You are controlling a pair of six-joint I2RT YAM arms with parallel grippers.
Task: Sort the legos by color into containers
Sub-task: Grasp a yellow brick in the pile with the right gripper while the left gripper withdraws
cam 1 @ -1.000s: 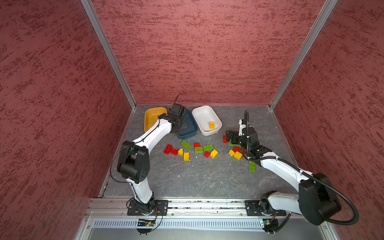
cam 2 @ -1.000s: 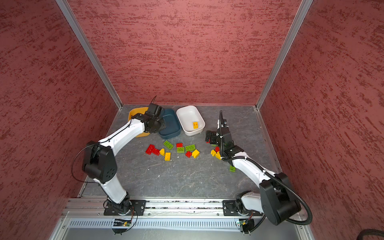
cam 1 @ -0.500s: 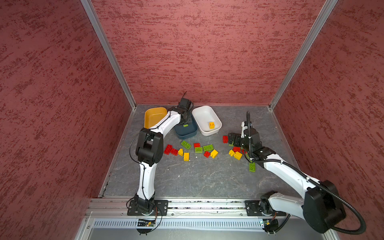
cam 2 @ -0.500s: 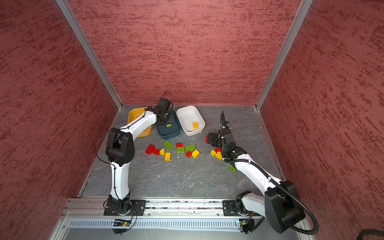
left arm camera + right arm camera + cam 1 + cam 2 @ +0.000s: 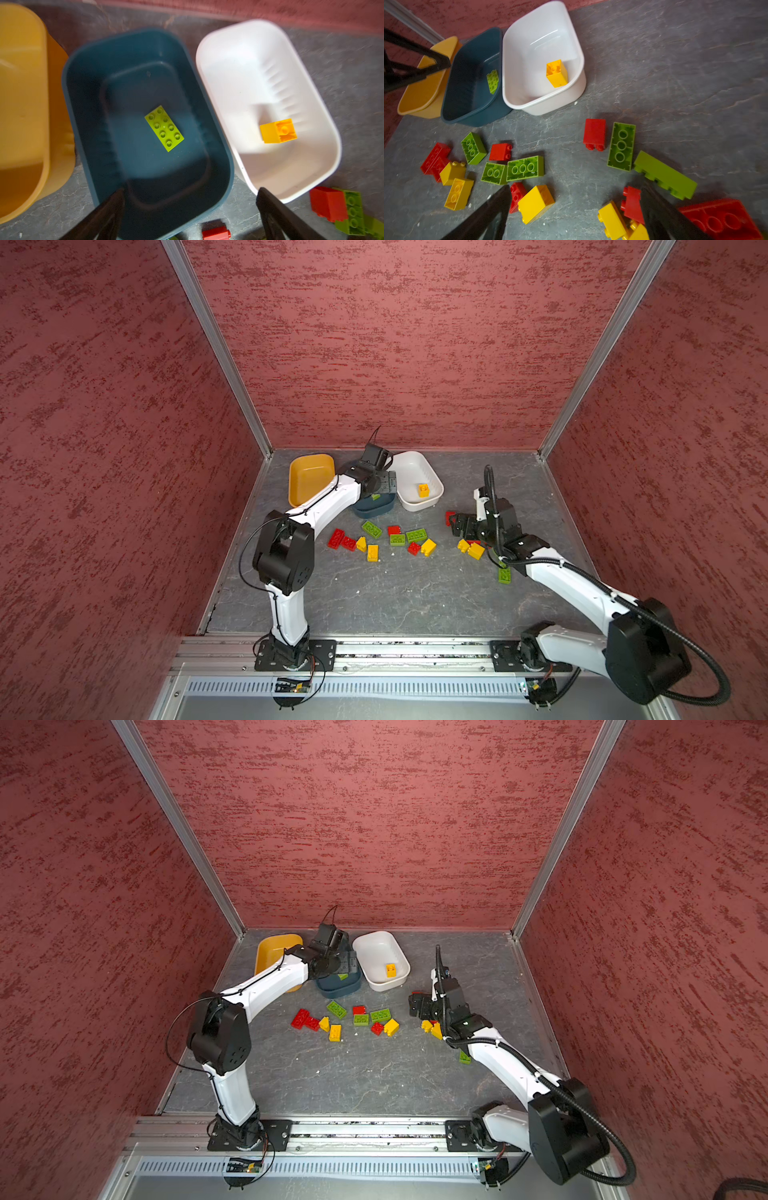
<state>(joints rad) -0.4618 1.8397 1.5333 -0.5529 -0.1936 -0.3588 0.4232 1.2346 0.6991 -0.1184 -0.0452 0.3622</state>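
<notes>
The mustard tub [image 5: 309,477] stood leftmost in the back row, close against the teal tub [image 5: 87,87], with the white tub [image 5: 239,68] just beside that on its far side. The left gripper [image 5: 190,193] hung over the near end of the teal tub, its fingers [image 5: 99,216] spread wide with nothing between them — an oblong lime brick [image 5: 164,128] lay studs up on the tub's floor below. One yellow brick [image 5: 278,131] sat in the white tub, toward its near end. In front of the tubs, on the grey tabletop [image 5: 395,597], a loose scatter ran across in both top views: a red pair [image 5: 341,540] touching each other, two yellow pieces [image 5: 372,552] just beside them, three green bricks [image 5: 415,535] with small red bricks [image 5: 393,529] among them, then a yellow block [image 5: 428,547]. Further right the right gripper [image 5: 575,188] was well above the table, fingers wide apart and gripping nothing, the yellow block beside one fingertip and a small red piece [image 5: 632,204] partly hidden behind the other. Around it lay a second cluster — a red brick on its side [image 5: 594,132], a green oblong [image 5: 621,146] underside up, a long green brick [image 5: 665,175], a large red brick [image 5: 720,220] and more yellow ones [image 5: 611,220]. A lone green brick [image 5: 504,574] lay apart beside the right arm.
</notes>
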